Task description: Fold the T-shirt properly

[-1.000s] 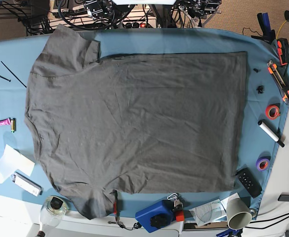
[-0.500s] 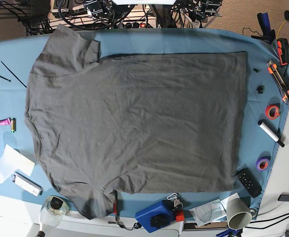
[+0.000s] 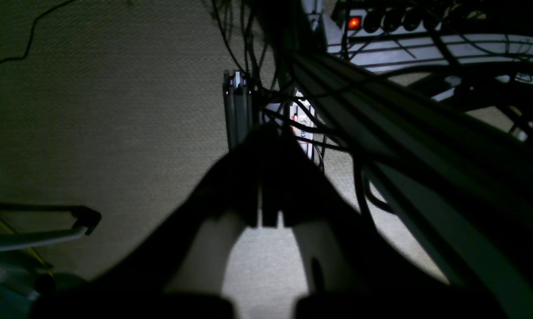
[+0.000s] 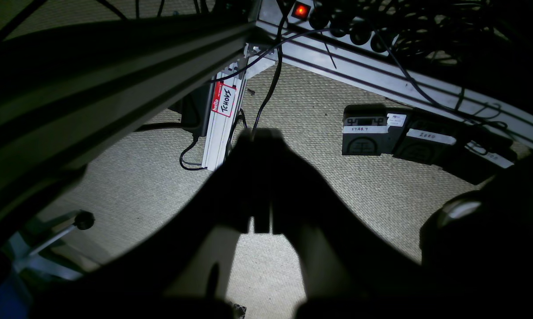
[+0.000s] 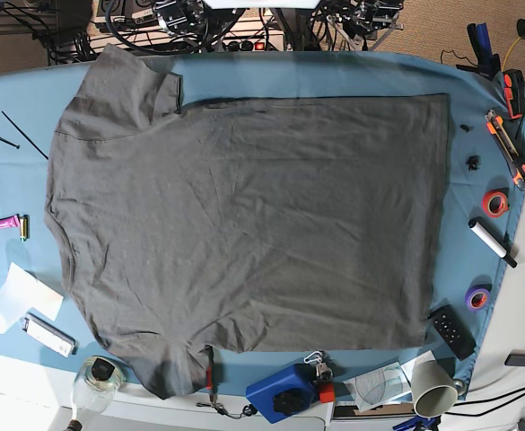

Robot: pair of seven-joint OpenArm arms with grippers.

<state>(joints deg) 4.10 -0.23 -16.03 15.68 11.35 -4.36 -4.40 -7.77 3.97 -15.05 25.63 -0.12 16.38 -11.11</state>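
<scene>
We see the T-shirt [image 5: 244,233] lying flat and unfolded across the middle of the blue table [image 5: 477,117], exactly as it lay a second ago, while the left fingers [image 3: 266,212] and right fingers [image 4: 259,217] stay clenched on nothing below the table's far edge, so we judge folding has not begun.

Dark grey cotton T-shirt [image 5: 244,224]: collar not visible. Glass jar [image 5: 96,382] cut by base view's bottom edge.
</scene>
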